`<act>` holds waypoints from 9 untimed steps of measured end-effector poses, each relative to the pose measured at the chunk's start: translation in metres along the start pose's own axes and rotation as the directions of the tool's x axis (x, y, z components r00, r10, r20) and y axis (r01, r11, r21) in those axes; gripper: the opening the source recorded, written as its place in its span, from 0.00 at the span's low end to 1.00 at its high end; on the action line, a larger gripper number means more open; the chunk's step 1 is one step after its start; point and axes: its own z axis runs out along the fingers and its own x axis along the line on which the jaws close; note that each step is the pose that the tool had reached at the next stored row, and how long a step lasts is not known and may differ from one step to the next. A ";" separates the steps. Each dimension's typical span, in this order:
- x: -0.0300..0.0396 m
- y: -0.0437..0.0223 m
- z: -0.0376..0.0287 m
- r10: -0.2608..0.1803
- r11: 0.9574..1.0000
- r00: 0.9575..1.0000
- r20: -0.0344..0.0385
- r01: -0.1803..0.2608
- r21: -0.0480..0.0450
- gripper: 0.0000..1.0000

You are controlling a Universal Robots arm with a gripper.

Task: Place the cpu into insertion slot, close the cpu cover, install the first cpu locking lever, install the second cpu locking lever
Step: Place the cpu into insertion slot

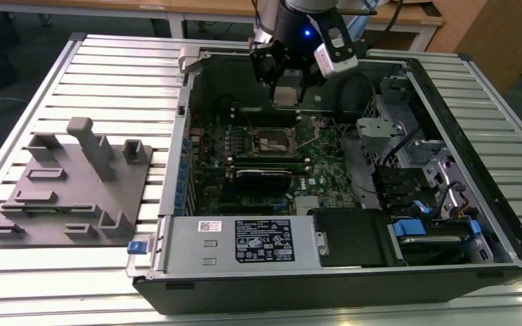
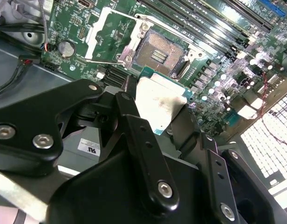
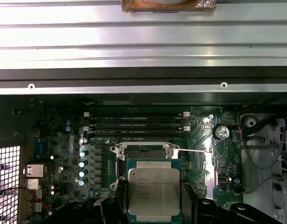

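The hand (image 2: 160, 112) grips cpu (image 2: 157, 99) above insertion slot (image 2: 160, 54).

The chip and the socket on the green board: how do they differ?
The chip has a flat silvery top; the socket is a dark hollow. The chip hangs in the claw above the board; the socket sits in it, empty. Both are square.
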 end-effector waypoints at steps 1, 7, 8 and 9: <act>0.0001 0.0000 0.0000 0.000 1.000 1.000 0.000 0.000 0.000 0.54; 0.0002 -0.0003 0.0033 0.000 1.000 1.000 0.000 0.000 0.000 0.54; 0.0002 -0.0003 0.0033 0.000 1.000 1.000 0.000 0.000 0.000 0.54; 0.0003 -0.0003 0.0033 0.000 1.000 1.000 0.000 0.000 0.000 0.54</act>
